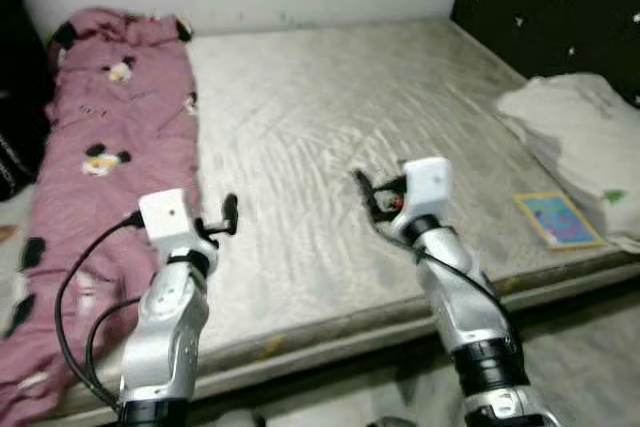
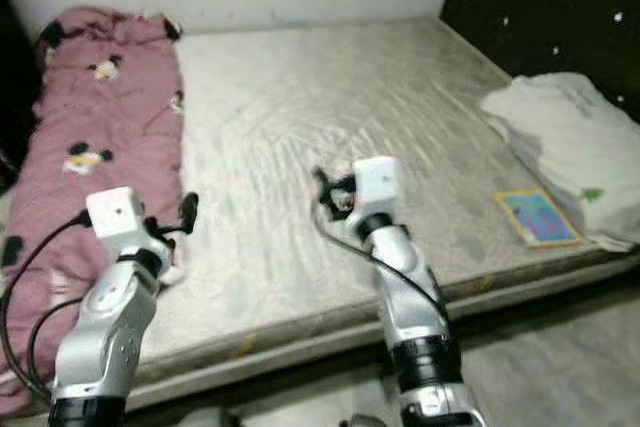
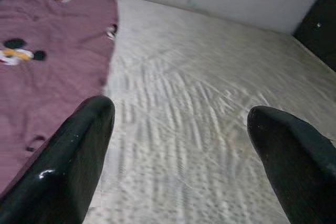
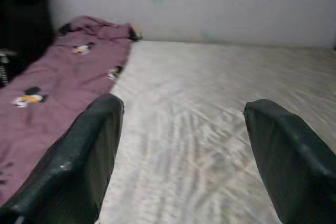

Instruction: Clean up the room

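Running off frame at its lower edge, pink blanket (image 1: 110, 137); left gripper (image 3: 178, 145) and right gripper (image 4: 181, 145) hovering over mattress (image 1: 330, 117), fingers spread wide, gripping nothing.

Both arms (image 1: 165, 317) forward, fingers (image 3: 73, 150) spread wide apart.

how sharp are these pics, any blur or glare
Left eye view: soft overall, mattress weave smeared, the small book's cover unreadable. Left wrist view: a small glare spot on one finger of the left pincer, mattress blurred. Right wrist view: right pincer fingers and pink blanket both soft.
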Robot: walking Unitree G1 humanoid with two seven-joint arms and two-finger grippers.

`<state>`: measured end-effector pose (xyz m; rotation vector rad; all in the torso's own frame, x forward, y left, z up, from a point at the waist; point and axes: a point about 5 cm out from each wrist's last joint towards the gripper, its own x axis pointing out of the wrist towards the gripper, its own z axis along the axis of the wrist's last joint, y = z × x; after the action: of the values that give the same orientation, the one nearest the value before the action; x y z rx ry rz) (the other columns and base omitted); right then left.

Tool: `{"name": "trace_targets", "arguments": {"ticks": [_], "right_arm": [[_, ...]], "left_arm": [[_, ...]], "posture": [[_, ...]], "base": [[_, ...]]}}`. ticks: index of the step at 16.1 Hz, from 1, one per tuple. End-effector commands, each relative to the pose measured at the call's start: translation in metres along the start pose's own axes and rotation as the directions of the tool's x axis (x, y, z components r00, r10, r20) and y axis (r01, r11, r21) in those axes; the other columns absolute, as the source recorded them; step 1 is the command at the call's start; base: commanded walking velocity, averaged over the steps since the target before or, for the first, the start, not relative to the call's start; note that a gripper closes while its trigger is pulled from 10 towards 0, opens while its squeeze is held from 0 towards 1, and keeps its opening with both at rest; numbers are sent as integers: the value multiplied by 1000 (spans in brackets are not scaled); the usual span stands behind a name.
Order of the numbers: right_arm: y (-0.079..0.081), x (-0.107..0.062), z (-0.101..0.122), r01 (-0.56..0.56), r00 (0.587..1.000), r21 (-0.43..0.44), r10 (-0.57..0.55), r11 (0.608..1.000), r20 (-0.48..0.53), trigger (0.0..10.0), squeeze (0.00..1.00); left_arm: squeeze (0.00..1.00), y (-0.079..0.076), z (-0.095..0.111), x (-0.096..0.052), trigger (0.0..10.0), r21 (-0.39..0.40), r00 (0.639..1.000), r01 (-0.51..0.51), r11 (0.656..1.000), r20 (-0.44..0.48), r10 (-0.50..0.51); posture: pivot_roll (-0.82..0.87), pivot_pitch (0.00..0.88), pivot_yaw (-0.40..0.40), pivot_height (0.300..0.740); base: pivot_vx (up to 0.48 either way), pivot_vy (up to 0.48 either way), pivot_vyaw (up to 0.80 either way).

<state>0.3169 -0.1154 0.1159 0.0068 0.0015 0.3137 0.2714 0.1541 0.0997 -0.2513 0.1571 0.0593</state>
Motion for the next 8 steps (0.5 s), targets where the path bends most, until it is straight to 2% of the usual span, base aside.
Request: {"name": "trace_targets", "arguments": {"ticks": [1,5,7,8], "right_arm": [[-11,-3,-1,30,999,-12,-30,999,-12,10000,0],[-10,-3,-2,24,1000,-12,-24,1000,-16,10000,0],[-9,-2,-1,5,1000,-43,-6,999,-10,10000,0],[-8,-2,0,3,1000,-41,-3,999,-4,10000,0]], "left_arm": [[0,-8,0,0,10000,-6,1000,21,1000,1,-21],[0,-7,0,0,10000,-13,1000,13,1000,-1,-13],[0,-7,0,0,10000,-14,1000,10,1000,-1,-10],[0,-7,0,0,10000,-13,1000,10,1000,-1,-10]], "posture": [[0,0,-14,740],[1,0,-16,740],[1,0,-16,740],[2,0,-15,740]], "base": [[0,480,0],[0,480,0],[0,480,0],[0,480,400]]}}
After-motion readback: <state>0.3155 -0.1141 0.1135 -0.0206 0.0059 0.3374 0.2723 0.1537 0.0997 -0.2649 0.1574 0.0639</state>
